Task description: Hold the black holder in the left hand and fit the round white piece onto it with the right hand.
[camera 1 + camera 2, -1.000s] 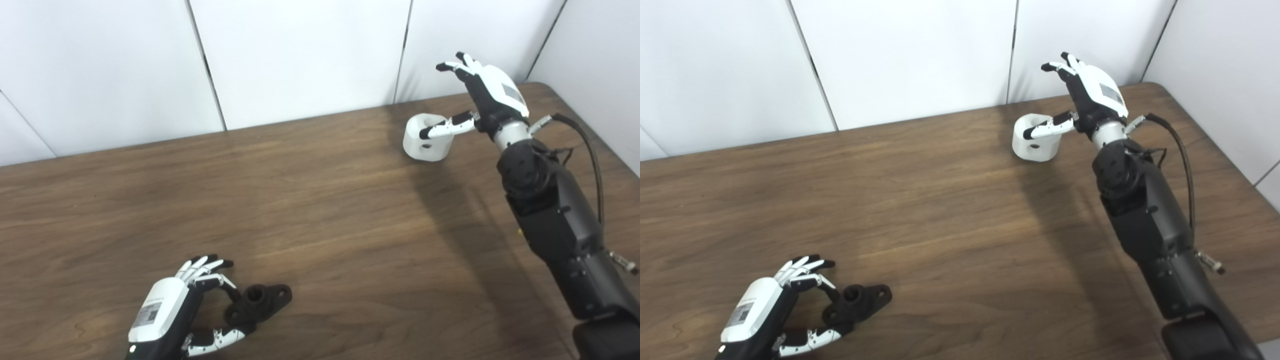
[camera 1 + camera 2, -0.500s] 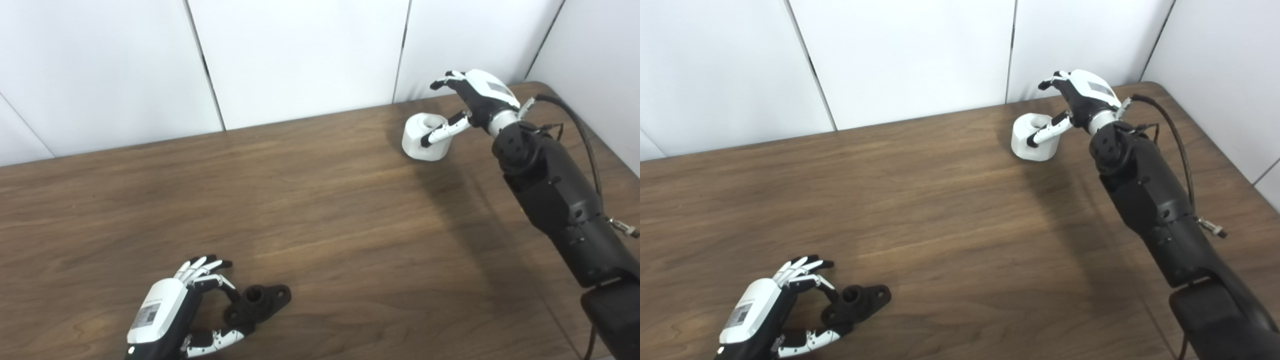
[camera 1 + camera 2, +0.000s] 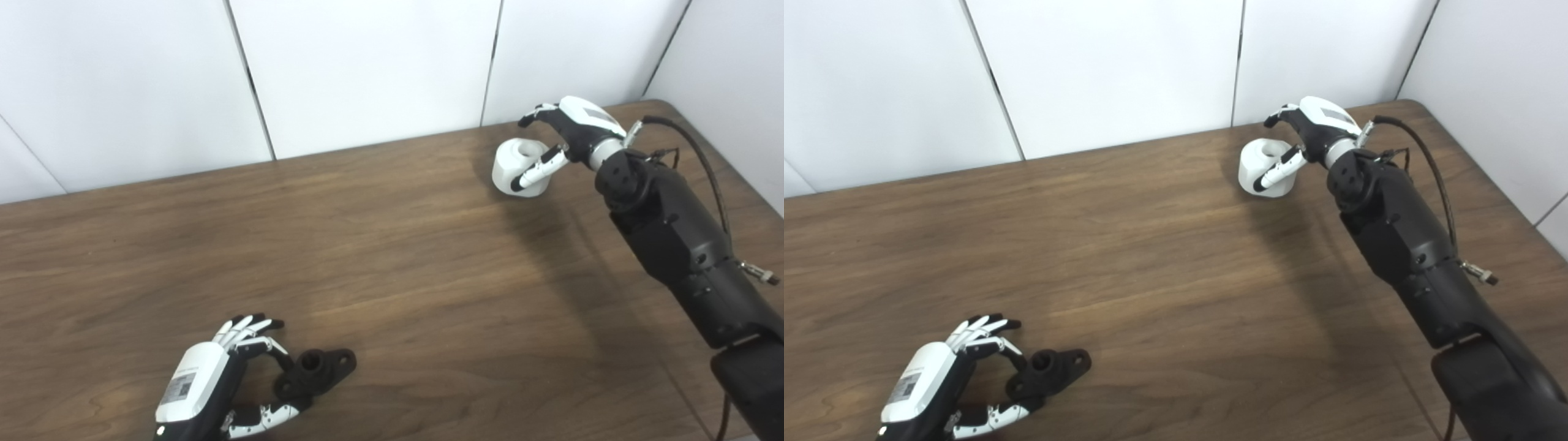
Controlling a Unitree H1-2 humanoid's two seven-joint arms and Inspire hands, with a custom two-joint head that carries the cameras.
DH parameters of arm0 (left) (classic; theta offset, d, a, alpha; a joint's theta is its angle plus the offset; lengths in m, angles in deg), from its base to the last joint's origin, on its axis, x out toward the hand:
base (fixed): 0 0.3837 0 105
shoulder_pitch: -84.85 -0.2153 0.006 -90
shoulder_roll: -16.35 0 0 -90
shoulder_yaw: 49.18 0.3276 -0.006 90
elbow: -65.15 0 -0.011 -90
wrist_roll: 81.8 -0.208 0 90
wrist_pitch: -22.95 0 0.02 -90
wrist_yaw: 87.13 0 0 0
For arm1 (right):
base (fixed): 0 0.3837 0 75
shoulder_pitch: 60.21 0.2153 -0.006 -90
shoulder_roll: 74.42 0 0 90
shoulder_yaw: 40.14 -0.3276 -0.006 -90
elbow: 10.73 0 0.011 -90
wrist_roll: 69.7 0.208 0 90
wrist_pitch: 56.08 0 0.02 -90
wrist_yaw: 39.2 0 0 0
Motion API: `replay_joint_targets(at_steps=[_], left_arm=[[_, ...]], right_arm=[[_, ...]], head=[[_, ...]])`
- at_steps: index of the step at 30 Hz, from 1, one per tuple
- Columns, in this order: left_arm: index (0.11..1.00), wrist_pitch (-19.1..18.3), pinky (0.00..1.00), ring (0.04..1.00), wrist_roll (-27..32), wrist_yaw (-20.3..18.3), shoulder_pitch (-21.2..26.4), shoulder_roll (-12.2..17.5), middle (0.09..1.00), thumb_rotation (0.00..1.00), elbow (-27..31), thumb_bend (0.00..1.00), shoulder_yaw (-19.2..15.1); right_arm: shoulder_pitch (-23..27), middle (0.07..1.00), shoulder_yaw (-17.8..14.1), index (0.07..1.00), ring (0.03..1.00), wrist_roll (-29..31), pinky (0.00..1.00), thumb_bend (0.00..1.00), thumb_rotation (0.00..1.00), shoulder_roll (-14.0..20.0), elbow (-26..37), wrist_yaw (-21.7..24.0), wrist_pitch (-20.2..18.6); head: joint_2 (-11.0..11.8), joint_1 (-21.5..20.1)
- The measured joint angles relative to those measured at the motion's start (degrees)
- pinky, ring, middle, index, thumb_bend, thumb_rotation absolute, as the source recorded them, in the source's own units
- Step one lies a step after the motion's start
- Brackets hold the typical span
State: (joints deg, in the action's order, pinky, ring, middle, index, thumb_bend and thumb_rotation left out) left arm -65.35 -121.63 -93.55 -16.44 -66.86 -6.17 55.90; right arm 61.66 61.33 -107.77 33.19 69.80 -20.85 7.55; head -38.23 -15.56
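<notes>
Black holder (image 3: 315,369) beside left hand (image 3: 211,383); white piece (image 3: 517,166) under right hand (image 3: 572,125).

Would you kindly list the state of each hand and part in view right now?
Left hand: fingers curled around one end of the holder, which lies on the table.
Holder: flat on the table, not lifted.
Right hand: open, fingers arched over the white piece, thumb at its near side.
White piece: upright on the table, not lifted.

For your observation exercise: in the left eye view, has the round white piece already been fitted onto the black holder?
No. The round white piece sits at the table's far right, far from the black holder near the front edge.
</notes>
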Motion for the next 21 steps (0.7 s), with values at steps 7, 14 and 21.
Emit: replay_joint_targets(at_steps=[7, 14, 21], left_arm=[[0.492, 0.2, 0.94, 0.922, 0.0, 0.0, -0.2, -0.1, 0.845, 0.06, 0.0, 0.50, -0.2], [0.492, 0.2, 0.94, 0.921, -0.3, 0.0, -0.3, -0.3, 0.847, 0.06, 0.0, 0.50, -0.3], [0.492, 0.3, 0.94, 0.922, -0.5, 0.0, -0.3, -0.5, 0.846, 0.06, 0.0, 0.50, -0.4]], right_arm=[[-0.4, 0.940, 1.1, 0.774, 1.000, -0.1, 1.00, 0.92, 0.28, 0.0, -0.2, 0.1, 0.1], [-0.6, 0.934, 1.4, 0.740, 1.000, -0.2, 1.00, 0.90, 0.29, 0.1, -0.7, 0.1, 0.1], [-0.6, 0.928, 1.3, 0.710, 1.000, -0.2, 0.98, 0.87, 0.29, 0.3, -0.7, 0.1, 0.5]], head=[[-0.2, 0.1], [-0.4, 0.1], [-0.6, 0.3]])
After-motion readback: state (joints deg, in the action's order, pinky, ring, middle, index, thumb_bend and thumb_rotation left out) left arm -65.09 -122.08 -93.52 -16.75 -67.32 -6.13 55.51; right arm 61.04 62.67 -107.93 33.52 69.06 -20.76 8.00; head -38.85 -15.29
